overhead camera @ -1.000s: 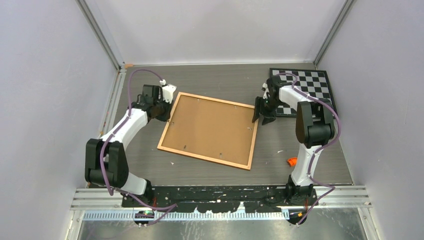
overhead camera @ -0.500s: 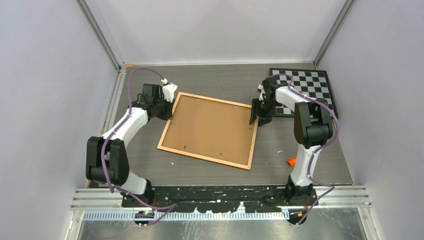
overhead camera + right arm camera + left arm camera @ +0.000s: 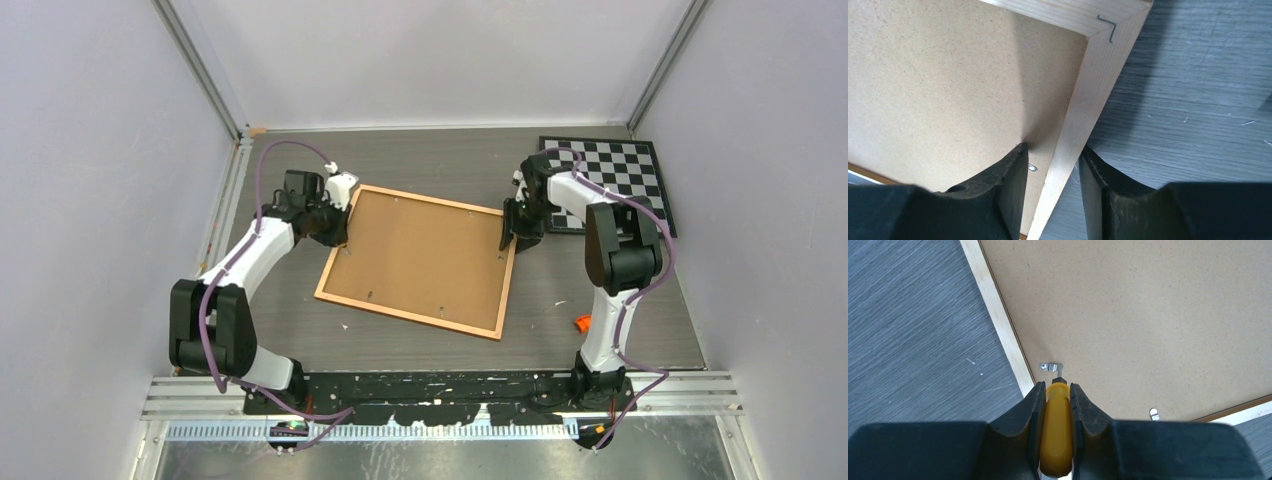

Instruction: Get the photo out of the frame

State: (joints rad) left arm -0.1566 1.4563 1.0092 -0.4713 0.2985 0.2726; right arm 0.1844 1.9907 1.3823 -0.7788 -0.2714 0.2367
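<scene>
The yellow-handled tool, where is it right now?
In the left wrist view, the yellow-handled tool is clamped in the left gripper, its tip at a metal clip just inside the left rail of the frame.

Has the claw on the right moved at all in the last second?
Yes. The right gripper has edged left, away from the checkerboard and toward the frame, whose right border its jaws now straddle.

One frame (image 3: 420, 260), one checkerboard (image 3: 625, 175) and one small orange scrap (image 3: 583, 323) on the one surface (image 3: 450, 160). Two grippers: a left gripper (image 3: 335, 232) and a right gripper (image 3: 515, 235). One yellow-handled screwdriver (image 3: 1056, 430). The left wrist view shows two metal clips (image 3: 1051, 367) — the right wrist view, one staple (image 3: 1108, 27).
</scene>
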